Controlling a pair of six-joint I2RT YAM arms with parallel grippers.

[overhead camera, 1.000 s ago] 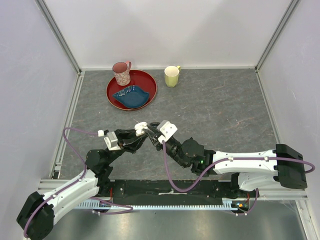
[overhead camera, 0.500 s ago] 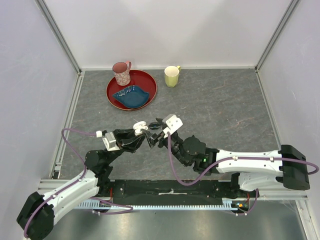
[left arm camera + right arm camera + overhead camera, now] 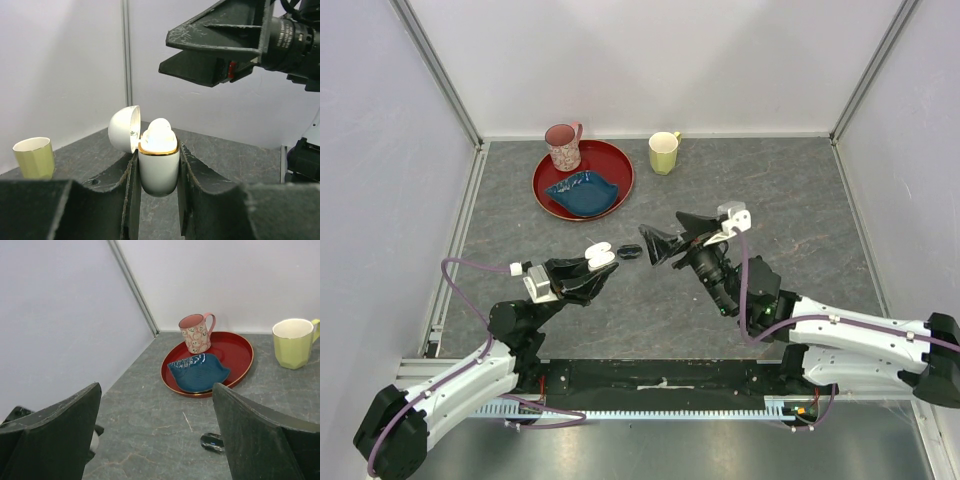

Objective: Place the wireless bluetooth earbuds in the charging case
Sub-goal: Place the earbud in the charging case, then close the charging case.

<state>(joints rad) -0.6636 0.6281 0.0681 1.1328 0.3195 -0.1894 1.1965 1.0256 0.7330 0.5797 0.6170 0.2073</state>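
Note:
The charging case is white with a gold rim, and my left gripper is shut on its body, holding it upright. Its lid hangs open to the left. White earbuds show in the case's open top. From above, the case sits at the tip of my left gripper, well above the table. My right gripper stands wide open to the right of the case, apart from it and holding nothing. In the right wrist view its fingers frame the red tray with its dish and mug, and a small dark object.
A small dark glossy object lies on the table between the two grippers. At the back stands a red tray with a blue fish-shaped dish and a pink mug. A yellow-green mug stands to its right.
My right gripper has let go at the case, opened wide and drawn back to the right. My left gripper still holds the case, in much the same place.

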